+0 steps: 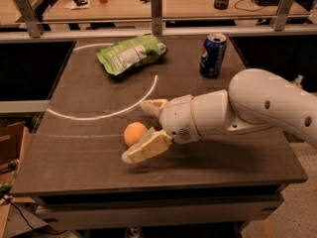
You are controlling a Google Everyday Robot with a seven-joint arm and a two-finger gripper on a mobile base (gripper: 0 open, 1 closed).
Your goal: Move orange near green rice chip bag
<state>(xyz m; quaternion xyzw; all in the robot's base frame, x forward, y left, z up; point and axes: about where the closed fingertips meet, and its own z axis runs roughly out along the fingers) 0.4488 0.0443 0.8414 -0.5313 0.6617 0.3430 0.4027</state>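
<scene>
Jaws: released, spread wide, hanging low over the front half of the bench [237,167]. They sit at the end of the white arm [257,105], which reaches in from the picture's right edge. One jaw points toward the far side of the bench. The other angles down toward the near edge, and its tip is close to the surface.

Orange [134,133]: on the bench, in the gap between the two jaws, nearer the tips than the wrist. It lies right against the lower jaw. Whether they actually touch cannot be told. Clear space shows between it and the upper jaw. Not grasped.

Green rice chip bag [131,55]: lying flat, well beyond the upper jaw, toward the far end of the bench. It is well apart from the orange.

White chalk arc [106,114]: curves across the bench between the jaws and the bag, passing just beyond the upper jaw's tip.

Blue soda can [213,55]: upright, far side of the bench, behind the wrist and well apart from the jaws and the bag.
</scene>
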